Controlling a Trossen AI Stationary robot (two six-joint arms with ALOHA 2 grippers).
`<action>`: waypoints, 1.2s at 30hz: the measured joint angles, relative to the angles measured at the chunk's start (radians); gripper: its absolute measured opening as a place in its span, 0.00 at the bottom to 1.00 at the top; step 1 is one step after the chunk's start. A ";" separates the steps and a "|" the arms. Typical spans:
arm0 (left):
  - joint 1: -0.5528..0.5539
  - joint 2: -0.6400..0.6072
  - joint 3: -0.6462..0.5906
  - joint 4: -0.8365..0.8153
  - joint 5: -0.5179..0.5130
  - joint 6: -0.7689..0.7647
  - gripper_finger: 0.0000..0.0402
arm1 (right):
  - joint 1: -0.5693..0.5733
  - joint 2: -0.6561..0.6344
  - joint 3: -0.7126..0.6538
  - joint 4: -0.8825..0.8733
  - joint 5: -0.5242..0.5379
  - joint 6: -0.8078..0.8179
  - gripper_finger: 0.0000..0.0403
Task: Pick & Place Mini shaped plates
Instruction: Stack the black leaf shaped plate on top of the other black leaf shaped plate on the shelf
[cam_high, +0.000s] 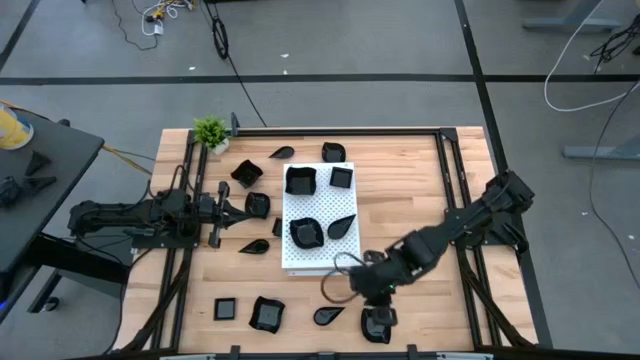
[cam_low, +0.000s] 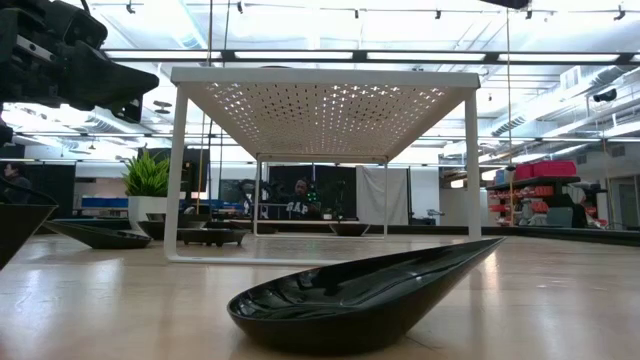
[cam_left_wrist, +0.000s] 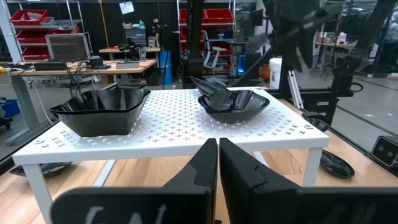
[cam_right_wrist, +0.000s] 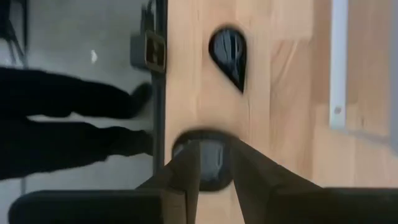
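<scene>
Several glossy black mini shaped plates lie about the wooden table, and others stand on the white perforated board (cam_high: 318, 250), such as a square one (cam_high: 300, 180) and a leaf-shaped one (cam_high: 341, 226). My right gripper (cam_high: 373, 304) reaches in from the right near the table's near edge, slanting down, partly open above a small rounded plate (cam_high: 377, 322). A teardrop plate (cam_high: 327, 316) lies just left of it. My left gripper (cam_high: 236, 210) rests level at the left, shut and empty, pointing at the board. My right gripper has the rounded plate (cam_right_wrist: 208, 155) below its two fingers (cam_right_wrist: 186, 171), coming from above and from the table's right. The fingers themselves hide part of the plate. The plate sits below the fingertips; it lies on the wood.
A small potted plant (cam_high: 211, 132) stands at the far left corner. The board stands on legs (cam_low: 176, 175) with free room beneath. More plates lie near the front left (cam_high: 267, 314) (cam_high: 226, 309). A person's dark legs (cam_right_wrist: 62, 124) show beyond the near edge.
</scene>
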 joint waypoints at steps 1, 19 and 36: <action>0.000 0.000 0.000 0.000 0.000 0.000 0.05 | 0.013 0.000 -0.011 -0.003 0.000 -0.001 0.23; 0.000 0.000 0.000 0.000 0.000 0.000 0.05 | 0.156 -0.231 -0.361 0.102 0.057 0.184 0.28; 0.000 0.000 0.000 0.000 0.000 0.000 0.05 | 0.155 -0.233 -0.651 0.470 0.026 0.477 0.44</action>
